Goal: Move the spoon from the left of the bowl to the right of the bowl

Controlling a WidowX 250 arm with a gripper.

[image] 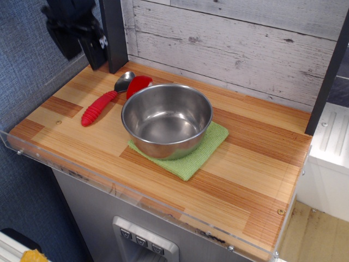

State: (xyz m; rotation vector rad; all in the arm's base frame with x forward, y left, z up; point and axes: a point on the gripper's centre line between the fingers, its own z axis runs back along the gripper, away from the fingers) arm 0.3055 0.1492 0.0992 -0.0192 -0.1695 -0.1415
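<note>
Your black gripper (pixel 76 39) hung in the upper-left corner, grip unreadable, while the red-handled silver spoon (pixel 103 102) lay ungrasped left of the shiny steel bowl (pixel 166 119), awaiting pickup.

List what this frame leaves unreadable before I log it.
- Tool: blurred and cut off by the top edge; open or shut unclear.
- Small red piece: partly hidden behind the bowl rim.
- Green cloth: mostly covered by the bowl.

A striped wooden counter (pixel 251 164) stands between whitewashed plank wall (pixel 245 43) and blue textured wall (pixel 27 71).
</note>
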